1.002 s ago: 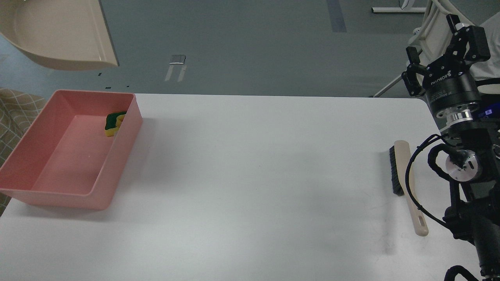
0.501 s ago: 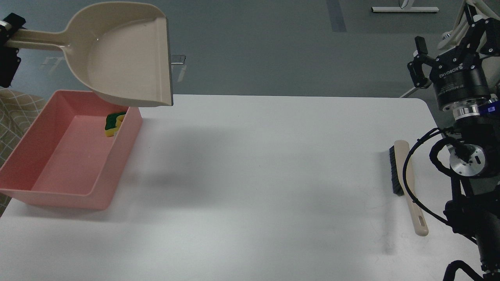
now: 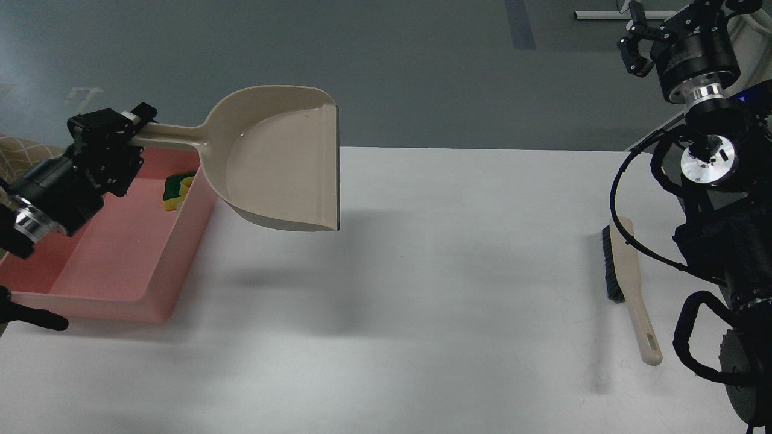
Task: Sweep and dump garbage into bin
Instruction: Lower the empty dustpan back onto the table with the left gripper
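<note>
My left gripper (image 3: 134, 125) is shut on the handle of the beige dustpan (image 3: 283, 175) and holds it level in the air, its pan over the table just right of the bin. The dustpan looks empty. The pink bin (image 3: 114, 283) stands on the table's left end. A yellow sponge with a green scrub layer (image 3: 176, 190) leans against its far right inner wall. The bread slice is not in view; my left arm and the dustpan cover part of the bin. My right gripper (image 3: 681, 12) is raised at the top right, open and empty, partly cut off by the frame edge.
The beige brush with black bristles (image 3: 627, 283) lies on the white table (image 3: 422, 313) near its right edge, handle toward me, beside my right arm. Grey floor lies beyond the table's far edge.
My left arm has brought the dustpan down and to the right, from high over the bin to just right of it. My right gripper has risen toward the top of the view.
</note>
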Motion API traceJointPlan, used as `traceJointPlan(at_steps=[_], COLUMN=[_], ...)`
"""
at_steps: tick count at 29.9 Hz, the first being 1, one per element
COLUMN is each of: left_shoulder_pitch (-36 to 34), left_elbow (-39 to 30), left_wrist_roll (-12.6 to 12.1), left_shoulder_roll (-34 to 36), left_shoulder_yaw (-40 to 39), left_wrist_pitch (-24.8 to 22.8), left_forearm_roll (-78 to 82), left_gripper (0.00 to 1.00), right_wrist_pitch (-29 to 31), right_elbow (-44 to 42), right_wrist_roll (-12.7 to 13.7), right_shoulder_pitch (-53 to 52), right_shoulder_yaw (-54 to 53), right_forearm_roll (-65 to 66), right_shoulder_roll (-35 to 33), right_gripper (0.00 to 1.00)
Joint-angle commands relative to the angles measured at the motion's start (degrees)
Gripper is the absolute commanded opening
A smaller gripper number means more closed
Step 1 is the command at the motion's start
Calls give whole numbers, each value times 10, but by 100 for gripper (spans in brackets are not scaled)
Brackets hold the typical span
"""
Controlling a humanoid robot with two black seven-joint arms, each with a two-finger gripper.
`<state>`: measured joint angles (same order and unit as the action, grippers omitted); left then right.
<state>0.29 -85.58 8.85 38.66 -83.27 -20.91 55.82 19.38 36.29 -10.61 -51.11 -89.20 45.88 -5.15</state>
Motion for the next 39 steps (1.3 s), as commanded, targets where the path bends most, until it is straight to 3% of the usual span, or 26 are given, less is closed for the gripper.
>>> traceJointPlan(at_steps=[1, 11, 20, 25, 32, 39], left_shoulder_pitch=[-10, -13, -20, -52, -100, -101], left_elbow=[5, 17, 18, 63, 105, 136], left_wrist_roll=[-2, -4, -5, -5, -2, 12], left_shoulder_roll=[-30, -97, -140, -181, -201, -199], left_shoulder_yaw=[31, 87, 152, 187, 233, 247], left_wrist_pitch=[2, 30, 93, 132, 144, 145], left_forearm_roll=[17, 60, 116, 123, 122, 123], left_gripper=[11, 11, 11, 10, 11, 11], right_wrist_pitch=[3, 7, 5, 5, 5, 5], right_elbow=[-5, 2, 4, 5, 6, 6], right_wrist_roll=[0, -8, -9, -15, -18, -19], right_shoulder_pitch=[-4, 27, 37, 51, 55, 61], right_shoulder_yaw=[29, 28, 24, 23, 23, 23], right_forearm_roll=[0, -1, -1, -1, -1, -2], right_shoulder_roll=[0, -2, -1, -1, -1, 0], right_gripper=[100, 100, 100, 100, 100, 100])
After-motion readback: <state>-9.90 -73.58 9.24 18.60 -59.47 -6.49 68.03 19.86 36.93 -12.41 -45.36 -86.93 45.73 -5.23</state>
